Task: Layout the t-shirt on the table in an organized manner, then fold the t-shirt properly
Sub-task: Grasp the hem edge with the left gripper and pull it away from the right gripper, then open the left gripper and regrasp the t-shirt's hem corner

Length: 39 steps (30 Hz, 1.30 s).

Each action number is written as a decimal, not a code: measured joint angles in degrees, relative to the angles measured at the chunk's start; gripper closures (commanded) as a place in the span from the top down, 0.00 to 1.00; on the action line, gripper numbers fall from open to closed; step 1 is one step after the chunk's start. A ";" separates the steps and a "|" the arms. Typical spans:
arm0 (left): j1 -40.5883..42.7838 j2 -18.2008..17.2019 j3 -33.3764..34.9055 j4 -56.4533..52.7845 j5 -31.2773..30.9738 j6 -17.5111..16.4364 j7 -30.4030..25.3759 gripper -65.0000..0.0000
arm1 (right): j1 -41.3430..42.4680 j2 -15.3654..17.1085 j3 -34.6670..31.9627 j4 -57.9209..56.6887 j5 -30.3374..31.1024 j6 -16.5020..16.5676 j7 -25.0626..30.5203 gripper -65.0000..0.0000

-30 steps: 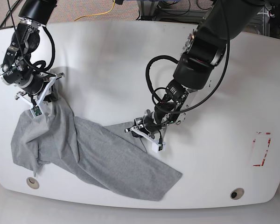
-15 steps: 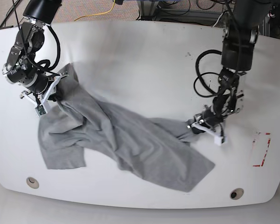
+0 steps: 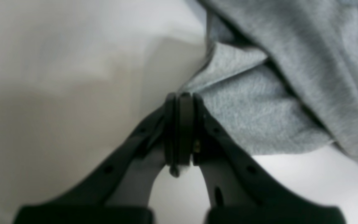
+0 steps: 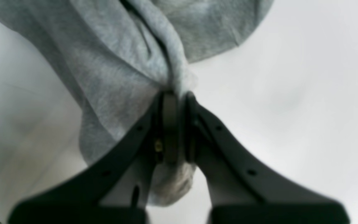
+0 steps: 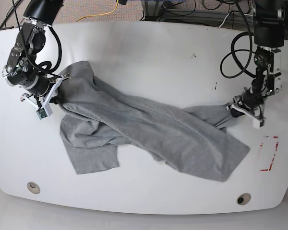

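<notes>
Layout only partly done: soft heather-grey t-shirt (image 5: 149,134) is strung twisted and bunched between both grippers on glossy white table (image 5: 134,52). Left gripper (image 3: 180,102) & right gripper (image 4: 174,96) each fully closed, pinching a cloth edge at the tips. Flattening & all folding remain.

The left gripper (image 3: 180,102) has its black jaws pressed together on an edge of the grey t-shirt (image 3: 259,102). The cloth spreads to its right in folds. The white table (image 3: 57,93) is to its left.

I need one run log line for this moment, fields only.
phase: spreading | left gripper: shut on t-shirt | right gripper: shut on t-shirt | t-shirt: stretched between arms, bunched, not flat | table
</notes>
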 measured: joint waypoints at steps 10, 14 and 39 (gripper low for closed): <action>10.38 -4.98 -11.28 6.45 1.01 -3.02 2.93 0.00 | 0.00 -0.13 2.05 -0.04 0.00 0.00 0.02 0.01; 13.33 -5.79 -14.12 7.65 0.98 -5.16 3.15 0.00 | 0.00 0.13 2.71 -0.04 -1.11 -0.02 -0.02 0.01; 18.08 -8.44 -24.87 22.38 0.94 -10.23 14.12 0.57 | 0.00 -0.74 2.56 -0.04 -0.94 -0.02 0.02 0.01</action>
